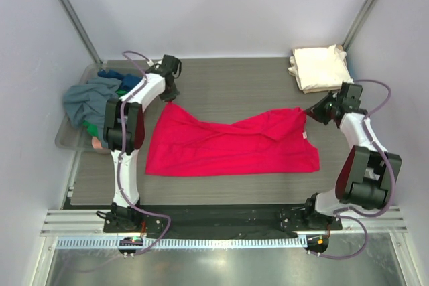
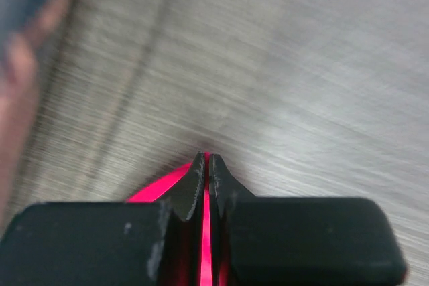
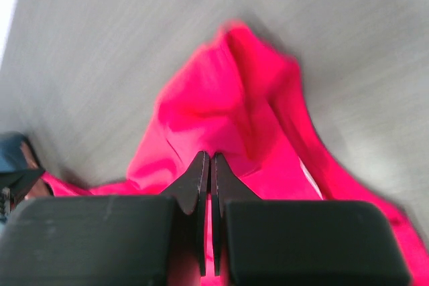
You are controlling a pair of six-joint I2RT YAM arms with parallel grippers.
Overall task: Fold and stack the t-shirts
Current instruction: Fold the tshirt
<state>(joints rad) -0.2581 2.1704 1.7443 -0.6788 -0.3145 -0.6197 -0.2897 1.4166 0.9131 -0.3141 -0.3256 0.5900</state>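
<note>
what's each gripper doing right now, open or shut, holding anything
Left gripper: shut, pinching an edge of the bright red cloth t-shirt.
Right gripper: shut on the same shirt's other end.

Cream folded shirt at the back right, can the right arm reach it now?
Probably: the cream shirt lies close, unblocked, but the right gripper is shut on the red shirt.

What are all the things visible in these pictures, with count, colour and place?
red t-shirt: one, crimson, spread at the centre
cream t-shirt: one, cream-white, folded, far right corner
loose t-shirts: several, grey, blue, green, pink, heaped in the bin
bin: one, clear, left edge
table: one, grey, under everything
left gripper: one, black, shut on the red t-shirt's far left corner
right gripper: one, black, shut on its far right corner
</note>
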